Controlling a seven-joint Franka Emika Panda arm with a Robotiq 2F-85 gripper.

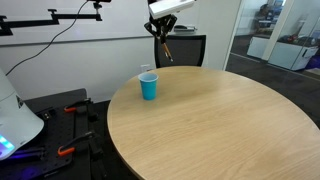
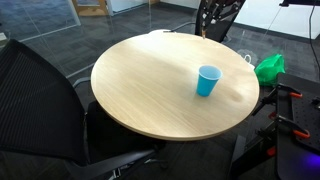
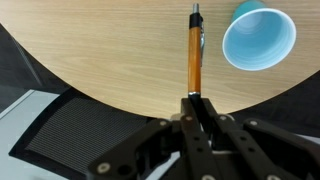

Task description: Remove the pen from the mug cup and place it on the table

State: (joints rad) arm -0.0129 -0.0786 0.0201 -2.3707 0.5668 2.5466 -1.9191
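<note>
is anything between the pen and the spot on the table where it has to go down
Nothing visible. The end effector holds the pen over bare table near its edge. The cup stands apart, off to one side.

Office meeting room: round wood-grain table [image 1: 220, 120], black mesh chair [image 2: 40, 90], glass partition walls [image 1: 268, 35].

In an exterior view a black mesh office chair [image 2: 40, 95] fills eight o'clock, and a bright green bundle [image 2: 269, 68], possibly a bag, sits at three o'clock. In an exterior view a black-backed chair [image 1: 190, 52] stands at twelve o'clock, a glass partition [image 1: 275, 40] at two, a rounded white housing [image 1: 15, 118] at eight, and orange-handled tools [image 1: 66, 151] near it at seven.
</note>
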